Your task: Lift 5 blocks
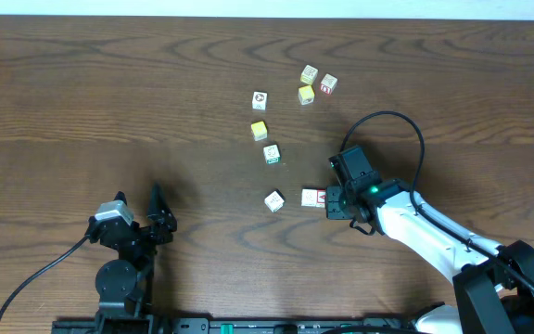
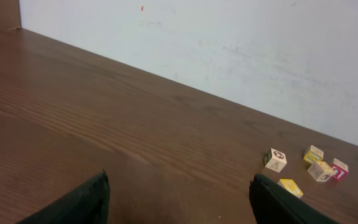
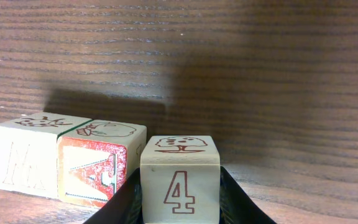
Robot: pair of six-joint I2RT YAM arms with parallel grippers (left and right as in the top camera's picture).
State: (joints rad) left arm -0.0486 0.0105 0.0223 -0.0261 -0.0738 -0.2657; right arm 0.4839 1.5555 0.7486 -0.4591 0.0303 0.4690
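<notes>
**Two arms at a dark wooden table [image 1: 82, 83], with all the blocks but one lying loose on its top.** The right gripper [image 3: 180, 193] is pinched on a cream cube marked 4 [image 3: 180, 168]. In the right wrist view a dark finger [image 3: 124, 205] lies against each side face of this cube. The frame cuts off the cube's base, so it cannot be told whether it is off the wood. Just left of it in that view stand a red-lettered cube [image 3: 95, 171] and a cream lettered cube [image 3: 23, 158], touching side by side on the table. From overhead this cluster shows only as a white-and-red patch [image 1: 313, 198] at the gripper's tip, with a white picture cube [image 1: 274, 200] near it to the left. Farther up the table lie a green-trimmed cube [image 1: 272, 153], a yellow cube [image 1: 259, 130] and a white cube [image 1: 260, 99], each apart from the next. Beyond them, to the right, sits a close group of three: a cream picture cube [image 1: 310, 73], a red-faced cube [image 1: 328, 84] and a second yellow cube [image 1: 305, 94]. The left gripper [image 2: 179, 202] stands well apart from every block, near the table's front edge. Its fingers are spread wide with only wood between them.
</notes>
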